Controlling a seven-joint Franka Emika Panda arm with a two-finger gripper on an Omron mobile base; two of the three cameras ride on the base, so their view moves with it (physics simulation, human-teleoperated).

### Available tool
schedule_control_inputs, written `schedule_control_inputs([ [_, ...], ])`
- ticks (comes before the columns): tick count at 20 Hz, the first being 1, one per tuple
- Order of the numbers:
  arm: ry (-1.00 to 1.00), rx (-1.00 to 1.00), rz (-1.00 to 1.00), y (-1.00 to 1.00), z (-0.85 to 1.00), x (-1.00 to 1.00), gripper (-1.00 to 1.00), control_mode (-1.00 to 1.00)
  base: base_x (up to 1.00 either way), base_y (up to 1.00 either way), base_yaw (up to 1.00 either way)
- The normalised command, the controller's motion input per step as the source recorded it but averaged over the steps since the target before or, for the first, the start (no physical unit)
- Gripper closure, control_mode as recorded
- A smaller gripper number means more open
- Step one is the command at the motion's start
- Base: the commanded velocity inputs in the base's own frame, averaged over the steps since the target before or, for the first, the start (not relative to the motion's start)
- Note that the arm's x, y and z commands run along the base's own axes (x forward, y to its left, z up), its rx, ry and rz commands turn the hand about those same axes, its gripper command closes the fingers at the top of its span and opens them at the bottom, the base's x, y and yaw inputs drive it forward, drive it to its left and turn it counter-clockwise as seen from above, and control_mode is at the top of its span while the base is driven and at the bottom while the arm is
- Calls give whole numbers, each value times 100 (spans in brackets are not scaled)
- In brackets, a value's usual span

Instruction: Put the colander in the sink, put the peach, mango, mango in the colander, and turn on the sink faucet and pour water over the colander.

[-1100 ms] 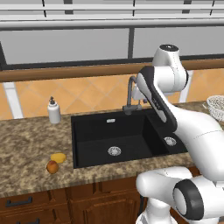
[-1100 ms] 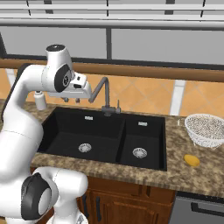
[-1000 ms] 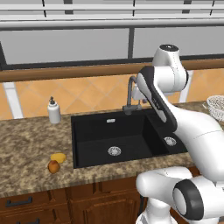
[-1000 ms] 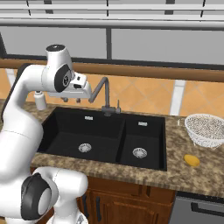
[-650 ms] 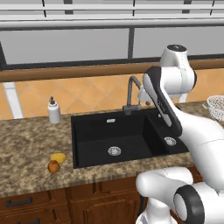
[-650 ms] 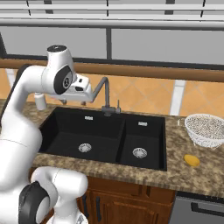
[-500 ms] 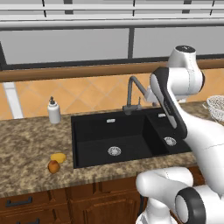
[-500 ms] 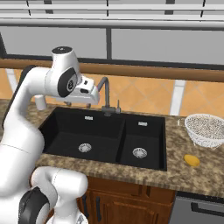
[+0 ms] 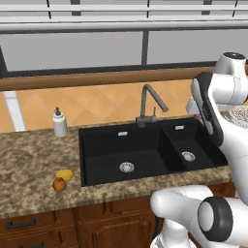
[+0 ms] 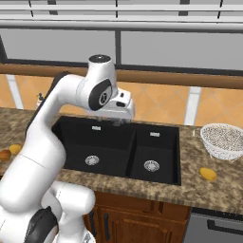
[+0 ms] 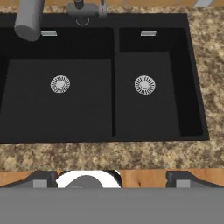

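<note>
Swinging right from the faucet (image 9: 147, 99), the arm now hangs over the sink (image 10: 118, 156), its claw (image 11: 111, 177) spread wide and empty. Colander (image 10: 223, 140) sits on the counter (image 10: 199, 185) right of the sink.

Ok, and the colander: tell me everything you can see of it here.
The colander is a round white wire-mesh bowl with a speckled, perforated look, standing upright on the granite counter right of the sink, not yet in it. It looks empty. One mango lies in front of it, apart. Nothing touches it but the counter. In the left base view only its rim shows behind the arm.
</note>
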Motion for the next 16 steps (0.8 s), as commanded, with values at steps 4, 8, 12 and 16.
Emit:
schedule_control_inputs([
  [4, 5, 0, -2, -61, 0, 9, -100, -100, 0, 0, 0],
  [8, 2, 0, 0, -49, 0, 17, -100, -100, 0, 0, 0],
  [12, 0, 0, 0, -28, -5, 12, -100, -100, 0, 0, 0],
  [16, 1, 0, 0, -17, -6, 12, -100, -100, 0, 0, 0],
])
